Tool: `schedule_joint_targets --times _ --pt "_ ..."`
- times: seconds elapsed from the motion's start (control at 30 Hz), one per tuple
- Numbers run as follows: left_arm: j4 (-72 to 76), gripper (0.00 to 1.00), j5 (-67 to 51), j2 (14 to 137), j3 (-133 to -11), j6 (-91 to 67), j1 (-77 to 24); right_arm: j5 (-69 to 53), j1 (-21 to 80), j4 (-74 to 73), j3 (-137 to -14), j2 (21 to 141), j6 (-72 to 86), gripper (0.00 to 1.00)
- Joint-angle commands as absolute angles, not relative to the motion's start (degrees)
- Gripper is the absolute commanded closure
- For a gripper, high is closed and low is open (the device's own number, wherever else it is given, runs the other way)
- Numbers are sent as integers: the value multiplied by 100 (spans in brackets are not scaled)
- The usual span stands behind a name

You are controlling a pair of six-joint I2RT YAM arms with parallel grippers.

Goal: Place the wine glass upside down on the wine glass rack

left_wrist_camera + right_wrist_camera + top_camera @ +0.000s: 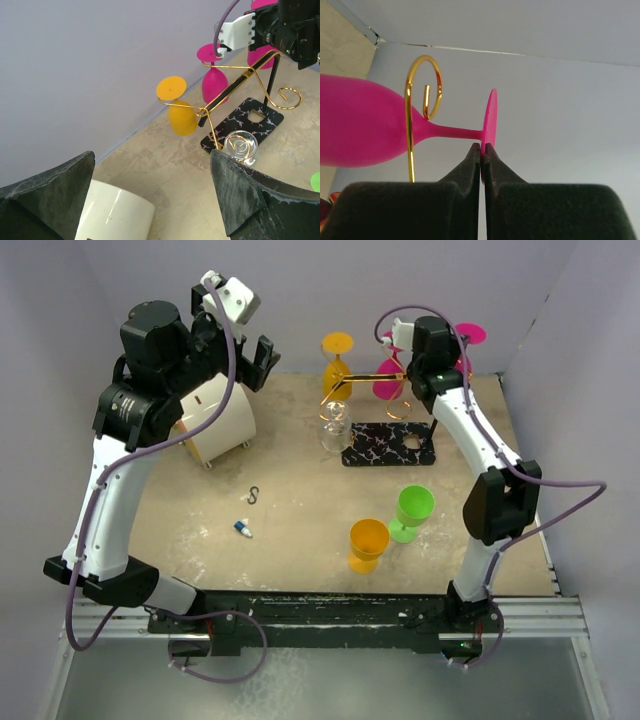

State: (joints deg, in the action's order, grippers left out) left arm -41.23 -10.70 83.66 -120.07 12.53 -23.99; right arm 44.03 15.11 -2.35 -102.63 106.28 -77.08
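Closest to the right wrist lens, the right end effector [482, 150] pinches the foot of the pink glass [365, 120], stem still outside the curl of the rack [409, 100] so it can't hang yet. Left wrist: our left end effector [152, 165] is spread, empty, standing clear. Overhead, the glass is held foot-up; we judge the stem must still go into the curl before release.

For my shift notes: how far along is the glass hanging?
Done: an orange glass hangs inverted on the rack. In hand: the right gripper pinches the foot of a pink glass, stem not yet inside the wire. Left: guide the stem into the wire, then release; a green glass and standing orange glass remain on the table.
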Motion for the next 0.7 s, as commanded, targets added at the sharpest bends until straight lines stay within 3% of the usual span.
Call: schedule_joint_targets --times 0.0,0.67 --pt "-3885 1 -1186 8221 -11971 1126 -2354 4414 1562 -224 -10645 10711 -7490 100" --pt "-3846 1 -1256 8209 -11871 1127 -2305 4340 1595 -363 -11457 11347 -7076 100"
